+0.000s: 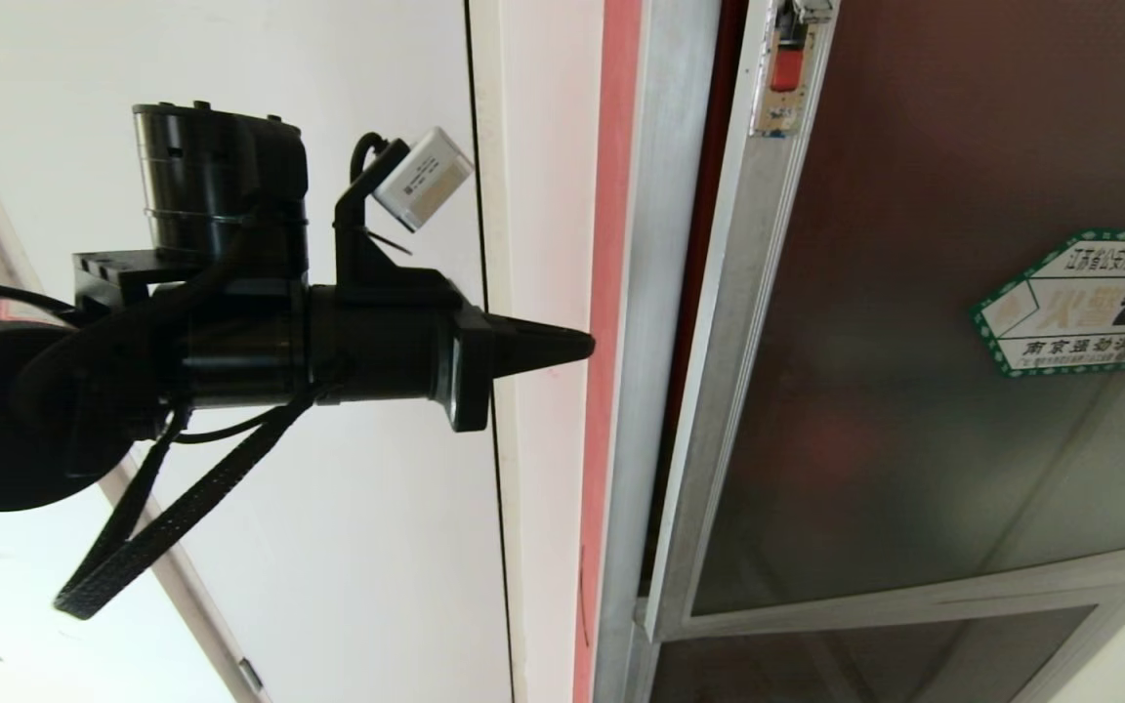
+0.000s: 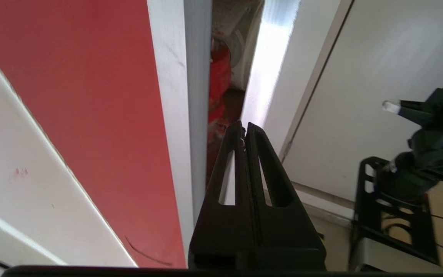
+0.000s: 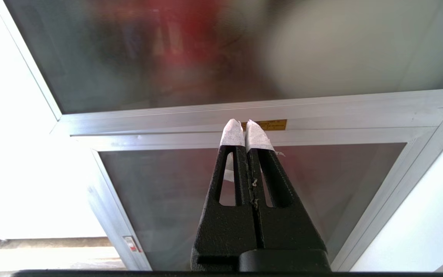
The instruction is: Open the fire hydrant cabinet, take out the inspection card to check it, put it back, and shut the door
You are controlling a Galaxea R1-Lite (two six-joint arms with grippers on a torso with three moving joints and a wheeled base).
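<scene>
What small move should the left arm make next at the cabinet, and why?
Probably ease the left gripper forward into the gap at the door edge, then lever the door outward. Its jaws are shut to a thin wedge, aimed at the cabinet frame, and the door stands only slightly ajar, with the red interior showing through the slit. The card is not visible yet.

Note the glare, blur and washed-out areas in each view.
Head view: the door glass is hazy, dim red behind it. Left wrist view: glare on the bright frame strip, and the other arm is blurred. Right wrist view: the wall is blown white, and shapes behind the glass are smeared.
</scene>
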